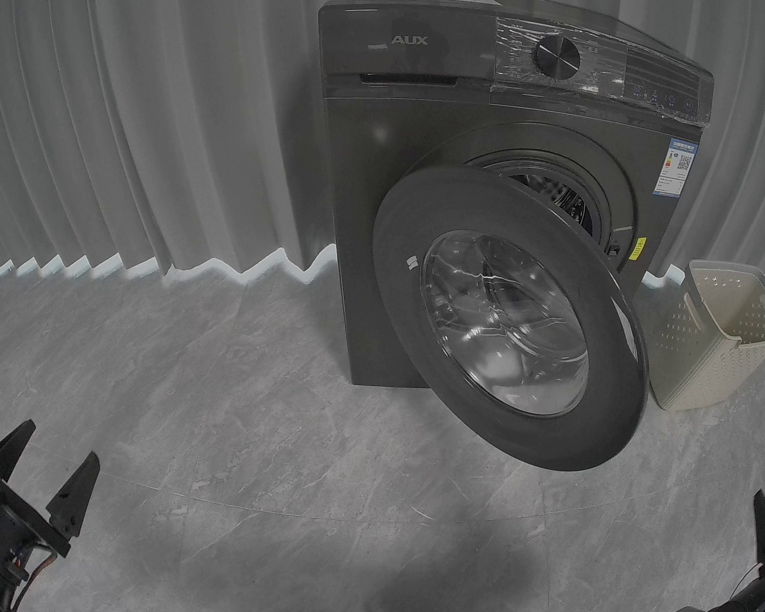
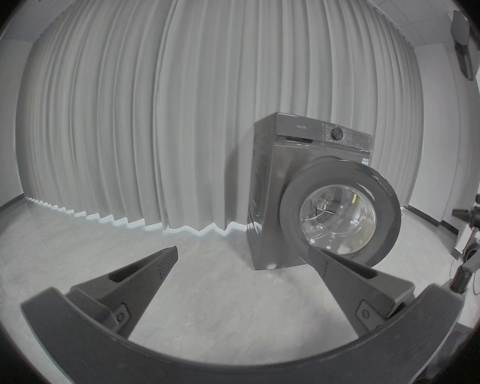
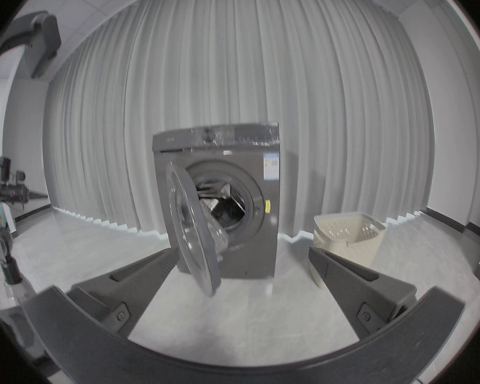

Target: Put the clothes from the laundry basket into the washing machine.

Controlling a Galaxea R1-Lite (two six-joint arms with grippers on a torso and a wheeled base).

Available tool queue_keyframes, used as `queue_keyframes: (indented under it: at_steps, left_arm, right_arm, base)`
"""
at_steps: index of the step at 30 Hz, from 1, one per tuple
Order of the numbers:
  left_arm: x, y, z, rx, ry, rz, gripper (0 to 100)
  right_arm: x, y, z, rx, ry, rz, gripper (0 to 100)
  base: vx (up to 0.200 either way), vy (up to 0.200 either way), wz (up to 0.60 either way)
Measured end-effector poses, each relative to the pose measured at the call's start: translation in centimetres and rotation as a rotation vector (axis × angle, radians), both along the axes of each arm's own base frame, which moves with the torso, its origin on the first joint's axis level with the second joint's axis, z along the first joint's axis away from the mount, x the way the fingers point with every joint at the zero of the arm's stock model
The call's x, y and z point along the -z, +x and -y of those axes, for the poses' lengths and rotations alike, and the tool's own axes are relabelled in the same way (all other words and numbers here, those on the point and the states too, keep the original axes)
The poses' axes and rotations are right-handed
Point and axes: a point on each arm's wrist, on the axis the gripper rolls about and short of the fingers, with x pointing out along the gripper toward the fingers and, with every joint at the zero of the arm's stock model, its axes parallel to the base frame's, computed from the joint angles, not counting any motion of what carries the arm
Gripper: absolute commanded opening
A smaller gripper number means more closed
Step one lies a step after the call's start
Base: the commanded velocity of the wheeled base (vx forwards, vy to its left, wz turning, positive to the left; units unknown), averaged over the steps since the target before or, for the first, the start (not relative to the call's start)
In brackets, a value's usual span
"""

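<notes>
Inside the washing machine [image 3: 261, 241], dark shapes [image 3: 226, 209] blur; left end effector [image 2: 241, 250] and right end effector [image 3: 243, 253] gape.

One washing machine [image 1: 399, 214], one round door [image 1: 450, 240] open on its front, one dial [image 1: 557, 57] on its upper panel, one laundry basket [image 1: 722, 333] just beside it, one curtain [image 1: 144, 112] behind it, two grippers, left gripper [image 1: 53, 456] and right gripper [image 3: 242, 257], before it.

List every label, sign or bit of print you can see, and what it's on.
Brand mark: on the washing machine's drawer panel; a maker's name, left unquoted.
Sticker: front, upper right; too small to read.
Yellow tag: beside the drum opening; too small.
Control panel symbols: blurred under film.
Laundry basket: no print.
</notes>
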Motion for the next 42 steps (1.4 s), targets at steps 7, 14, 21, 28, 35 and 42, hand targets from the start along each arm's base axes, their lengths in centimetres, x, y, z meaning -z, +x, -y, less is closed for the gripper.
queue_keyframes:
  at_steps: [7, 14, 21, 28, 35, 42]
  left_arm:
    - [2.0, -2.6, -1.0, -0.036, 0.035, -0.029, 100]
    - [3.5, -4.2, -1.3, -0.06, 0.057, -0.057, 100]
    - [4.6, -5.5, -1.3, -0.096, 0.069, -0.04, 100]
    - [5.0, -6.3, -1.6, -0.331, 0.057, -0.012, 100]
    - [5.4, -6.6, -1.5, -0.326, 0.047, -0.003, 100]
    - [5.5, -6.8, -1.4, -0.25, 0.017, 0.016, 100]
  right_arm:
    - [-5.8, -0.7, 0.0, -0.148, -0.01, 0.09, 100]
    - [-8.4, 3.6, -0.5, -0.302, -0.021, -0.066, 100]
    - [-8.9, 9.9, -1.8, -0.386, -0.035, -0.244, 100]
    - [-7.9, 15.5, -3.2, -0.41, -0.046, -0.385, 100]
    - [-6.9, 17.7, -3.9, -0.416, -0.051, -0.447, 100]
    - [-6.6, 18.7, -4.2, -0.42, -0.053, -0.467, 100]
  base:
    - [0.0, 0.0, 0.0]
    - [0.0, 0.0, 0.0]
    - [0.0, 0.0, 0.0]
    - [0.0, 0.0, 0.0]
    - [0.0, 0.0, 0.0]
    - [0.0, 0.0, 0.0]
